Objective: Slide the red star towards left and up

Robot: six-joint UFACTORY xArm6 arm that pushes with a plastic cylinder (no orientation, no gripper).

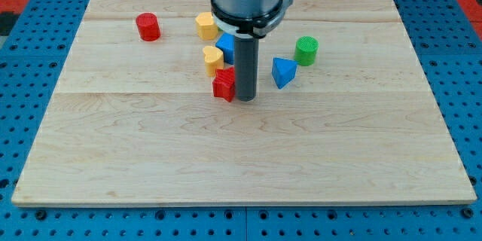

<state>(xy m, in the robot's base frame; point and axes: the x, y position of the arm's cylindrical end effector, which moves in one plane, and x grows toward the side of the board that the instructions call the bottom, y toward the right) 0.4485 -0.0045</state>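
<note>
Our rod (246,68) hides the right part of the blue block (225,47) and the red star's (224,84) right edge; the arm's upper part is cut off at the view's top.

The tip (246,99) sits just right of the red star (224,84), hard against it; up and left of the star, a yellow block (213,59) stands touching or nearly so, blocking that diagonal; a blue block (226,47) crowds in behind, partly hidden by the rod; another yellow block (205,25) waits above; the red cylinder (148,27) stands well off toward the view's top left; straight left of the star the board (135,143) lies open; the view's bottom half is bare wood; on the right, a blue pyramid-like block (282,72) and green cylinder (306,50) stand apart from the rod.
</note>
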